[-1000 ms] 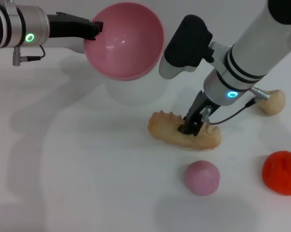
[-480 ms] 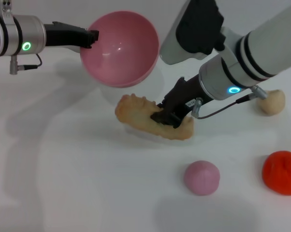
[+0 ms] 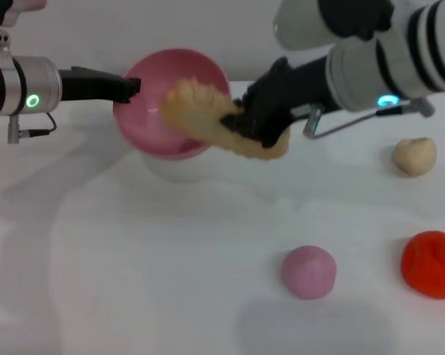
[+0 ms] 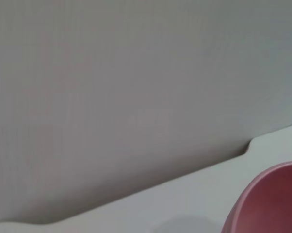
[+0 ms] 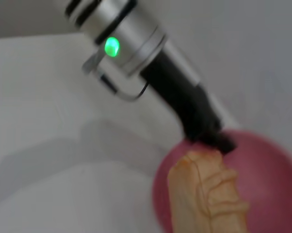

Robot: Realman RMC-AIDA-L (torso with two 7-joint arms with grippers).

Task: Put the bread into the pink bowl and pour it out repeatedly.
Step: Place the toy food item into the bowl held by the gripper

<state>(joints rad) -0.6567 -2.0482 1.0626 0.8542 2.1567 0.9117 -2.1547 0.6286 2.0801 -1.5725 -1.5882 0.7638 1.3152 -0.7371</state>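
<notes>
The right tool (image 3: 246, 126) is clamped across the bread (image 3: 215, 120) near its middle and holds it in the air, clear of the tabletop (image 3: 171, 266). From that grip the loaf runs lengthwise toward the robot's left and slightly upward: its free end reaches over the near rim and hovers above the mouth of the pink bowl (image 3: 152, 129), while the other end sticks out past the tool on the right and a little lower. The loaf's long axis therefore points almost straight at the bowl's opening, and the bowl lies directly to the left of the right tool, very close.

The left tool (image 3: 131, 88) grips the bowl at its rim on the side away from the bread and holds it raised and tilted, the opening turned toward the loaf. The right wrist view confirms it: the loaf's end lies in front of the pink interior, just below where the left tool pinches the rim.

In my judgement the release depends on more of the loaf passing the rim; let go now, its heavier half might drop outside.
</notes>
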